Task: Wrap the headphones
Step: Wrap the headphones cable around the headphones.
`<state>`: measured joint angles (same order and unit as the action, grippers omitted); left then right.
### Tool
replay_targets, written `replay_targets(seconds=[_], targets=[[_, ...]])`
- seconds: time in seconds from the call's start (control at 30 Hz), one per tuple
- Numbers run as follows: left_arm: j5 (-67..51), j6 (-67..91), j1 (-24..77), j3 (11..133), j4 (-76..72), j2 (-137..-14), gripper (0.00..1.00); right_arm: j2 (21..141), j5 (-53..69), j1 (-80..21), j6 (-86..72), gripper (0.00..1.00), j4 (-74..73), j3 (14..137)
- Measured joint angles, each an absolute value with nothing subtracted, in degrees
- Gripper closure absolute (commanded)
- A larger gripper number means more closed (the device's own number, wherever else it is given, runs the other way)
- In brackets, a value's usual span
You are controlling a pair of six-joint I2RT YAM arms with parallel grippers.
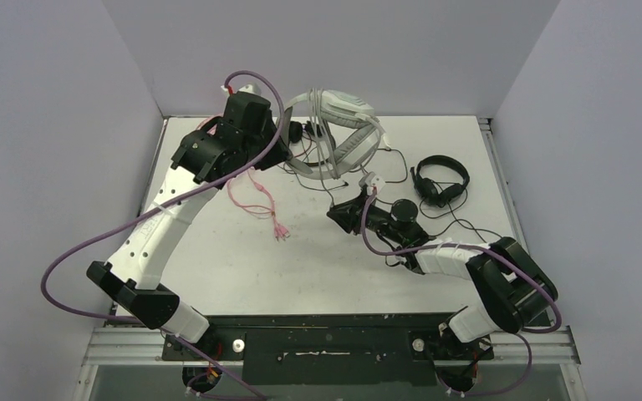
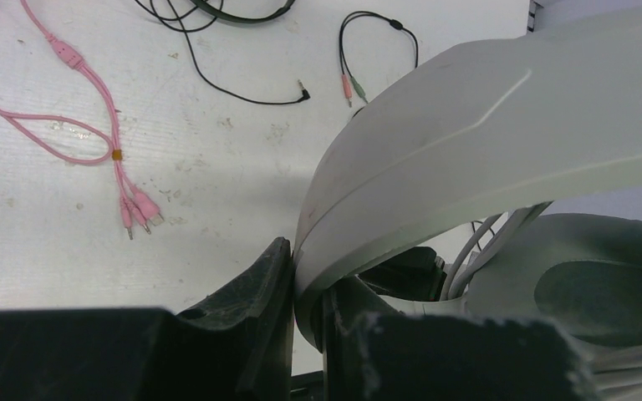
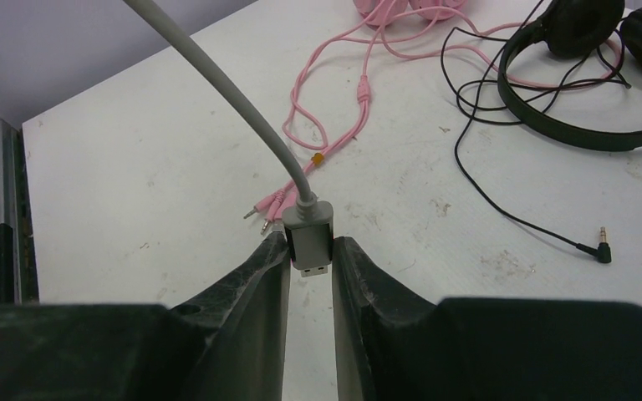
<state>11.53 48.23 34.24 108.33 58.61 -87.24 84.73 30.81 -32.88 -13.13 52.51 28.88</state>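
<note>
Tools clamp tight: left tool (image 2: 305, 288) on smooth curved headband (image 2: 468, 125), right tool (image 3: 310, 246) on boxy plug (image 3: 308, 224).

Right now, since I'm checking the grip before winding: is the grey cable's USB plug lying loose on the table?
No, the right gripper is pinching the USB plug from both sides.
</note>
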Motion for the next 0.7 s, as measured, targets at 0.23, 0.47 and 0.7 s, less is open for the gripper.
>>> replay_targets(seconds=[0.23, 0.47, 0.7], targets=[[7.7, 47.3, 34.0, 108.3, 58.6, -87.0, 1.0, 84.5, 33.3, -31.0, -14.0, 0.84, 53.5, 28.9], [6.2, 46.1, 34.0, 108.1, 58.6, -86.8, 1.0, 84.5, 33.7, -28.9, -15.3, 0.62, 53.1, 29.1], [6.2, 46.1, 34.0, 104.7, 58.0, -84.3, 1.0, 84.4, 33.2, -27.4, -21.3, 0.43, 51.2, 28.4]])
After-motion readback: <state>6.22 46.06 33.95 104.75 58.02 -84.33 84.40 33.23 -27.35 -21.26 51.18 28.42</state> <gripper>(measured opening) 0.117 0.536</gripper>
